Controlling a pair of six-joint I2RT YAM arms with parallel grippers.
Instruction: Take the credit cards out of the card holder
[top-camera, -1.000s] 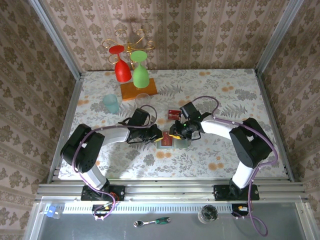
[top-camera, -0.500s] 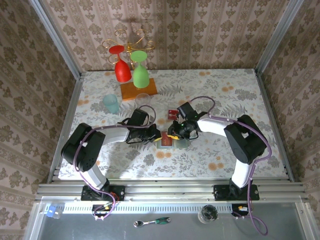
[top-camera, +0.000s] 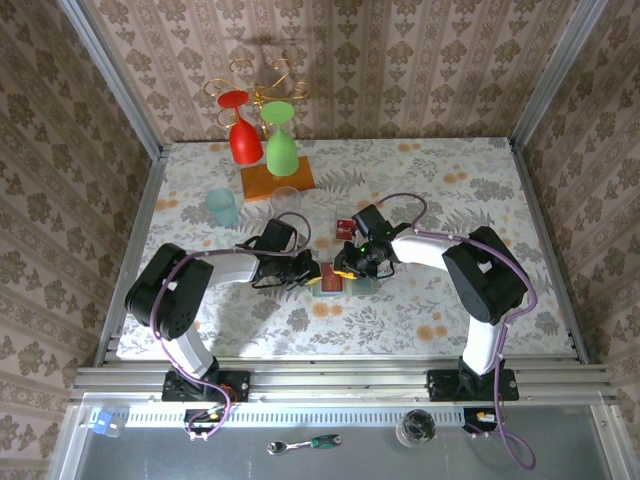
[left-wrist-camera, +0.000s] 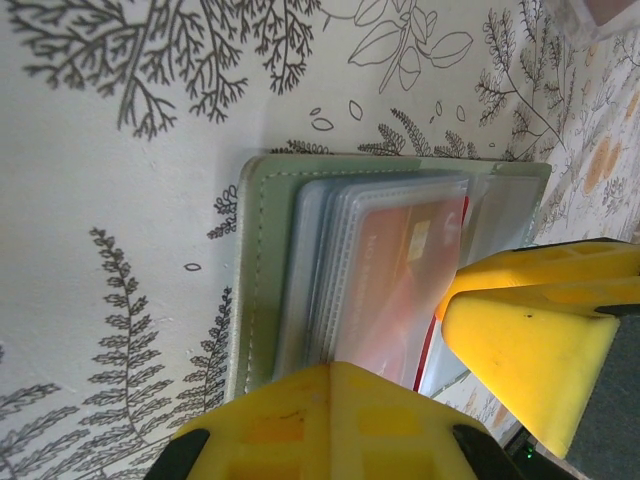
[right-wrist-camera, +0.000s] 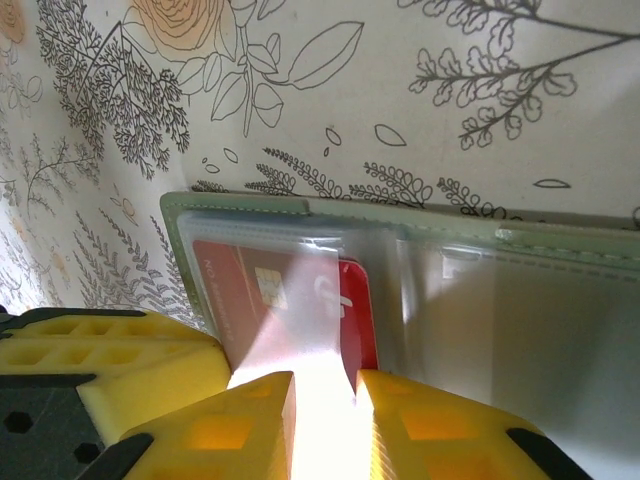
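Lying open on the floral table (top-camera: 455, 185), the card holder (top-camera: 335, 284) sits between the two grippers near the middle of the top view. The left gripper (top-camera: 308, 272) has its fingers pressed together and rests over the holder's left end; in its wrist view the yellow fingers (left-wrist-camera: 330, 400) cover the near edge of the pale green cover (left-wrist-camera: 255, 280). The right gripper (top-camera: 348, 266) meets the holder from the other side, its fingers (right-wrist-camera: 430, 425) slightly parted over a clear sleeve (right-wrist-camera: 305, 330). A red card (right-wrist-camera: 240, 290) with a chip lies under that sleeve, inside the holder. One more red card lies on the table just beyond the holder.
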